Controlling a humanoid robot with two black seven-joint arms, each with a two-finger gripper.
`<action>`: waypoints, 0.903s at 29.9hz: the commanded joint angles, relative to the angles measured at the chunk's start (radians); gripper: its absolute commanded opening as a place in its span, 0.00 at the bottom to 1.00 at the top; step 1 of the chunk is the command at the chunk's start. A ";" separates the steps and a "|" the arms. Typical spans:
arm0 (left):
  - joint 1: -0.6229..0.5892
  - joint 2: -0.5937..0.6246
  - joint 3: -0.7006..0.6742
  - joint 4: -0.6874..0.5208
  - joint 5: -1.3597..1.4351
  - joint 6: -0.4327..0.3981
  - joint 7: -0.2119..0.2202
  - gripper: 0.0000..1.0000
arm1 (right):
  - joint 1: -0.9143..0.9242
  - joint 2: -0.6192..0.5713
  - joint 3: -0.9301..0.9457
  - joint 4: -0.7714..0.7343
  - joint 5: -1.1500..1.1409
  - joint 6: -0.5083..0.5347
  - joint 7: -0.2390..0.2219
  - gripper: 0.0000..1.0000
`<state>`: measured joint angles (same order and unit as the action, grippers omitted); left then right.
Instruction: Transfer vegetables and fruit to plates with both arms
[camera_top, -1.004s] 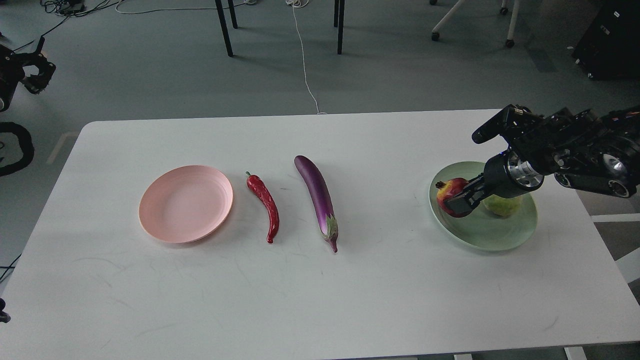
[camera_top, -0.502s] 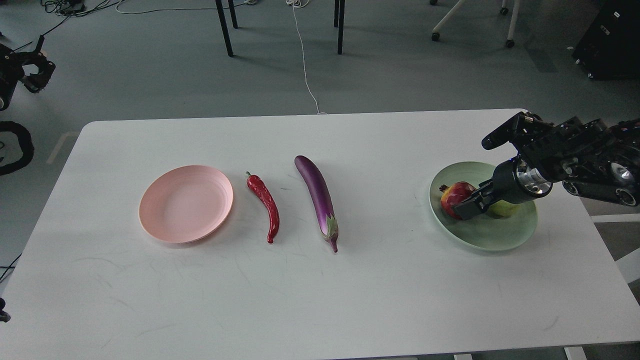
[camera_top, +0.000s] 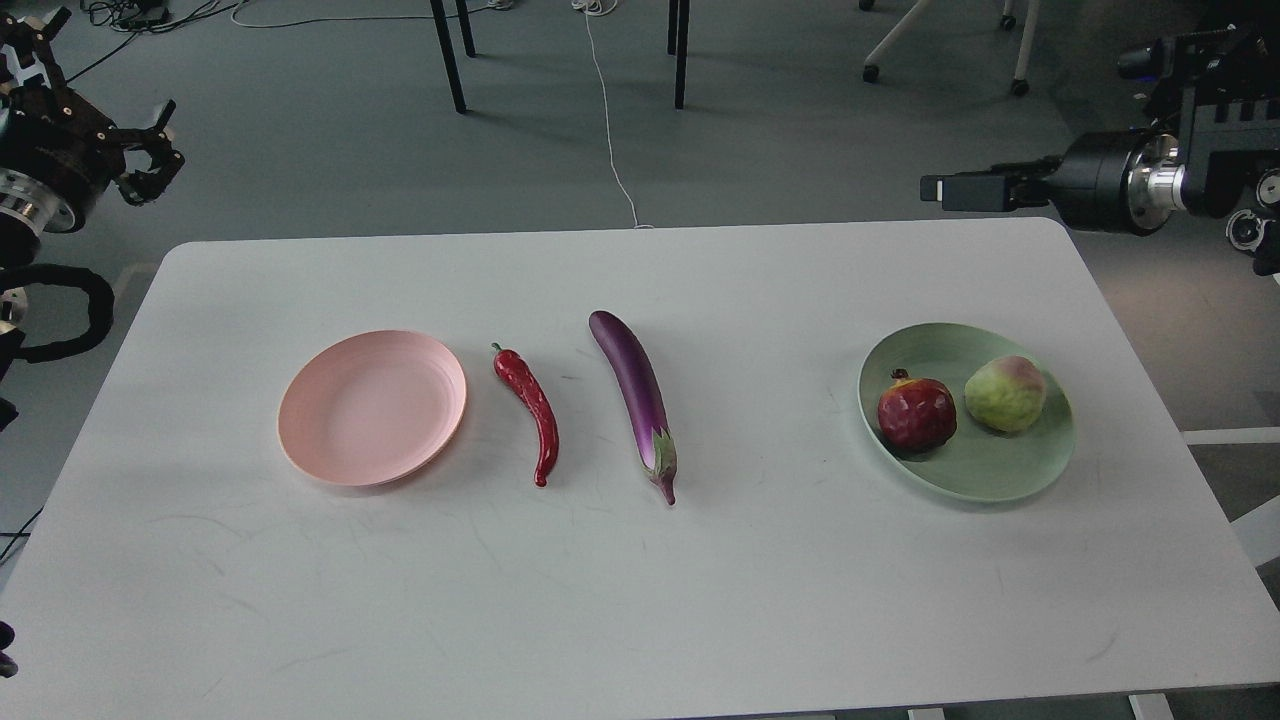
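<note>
The pale mint green plate (camera_top: 1000, 478) sits at the right of the table and holds the dark red pomegranate (camera_top: 916, 414) and the yellow-green fruit (camera_top: 1005, 394) side by side. The pale pink plate (camera_top: 371, 407) at the left holds nothing. The red chili pepper (camera_top: 530, 405) and the purple eggplant (camera_top: 636, 393) lie on the table between the plates. My right gripper (camera_top: 935, 190) is raised off the far right edge of the table, empty and seen side-on. My left gripper (camera_top: 160, 140) hangs off the far left corner, its claw fingers apart and empty.
The white table (camera_top: 640, 600) is bare along its front half. Beyond its far edge are chair and table legs (camera_top: 450, 60) and a white cable (camera_top: 610, 120) on the grey floor.
My right gripper has let go of the pomegranate, risen off the green plate and drawn back to the far right. My left gripper has moved to the right.
</note>
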<state>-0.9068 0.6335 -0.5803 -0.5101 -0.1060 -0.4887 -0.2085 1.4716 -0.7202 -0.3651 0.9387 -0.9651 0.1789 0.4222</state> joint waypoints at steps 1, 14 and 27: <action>-0.018 0.051 0.014 -0.114 0.109 0.000 0.003 0.98 | -0.152 -0.025 0.262 -0.003 0.089 -0.001 0.000 0.97; -0.121 0.038 0.028 -0.563 0.923 0.000 0.004 0.98 | -0.502 -0.110 0.670 -0.001 0.638 0.054 -0.002 0.98; -0.138 -0.184 0.127 -0.617 1.807 0.000 0.006 0.98 | -0.737 -0.188 0.684 0.003 1.085 0.310 0.018 0.98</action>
<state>-1.0393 0.4821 -0.5054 -1.1291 1.5666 -0.4888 -0.2006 0.7745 -0.9077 0.3182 0.9385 0.1013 0.4834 0.4329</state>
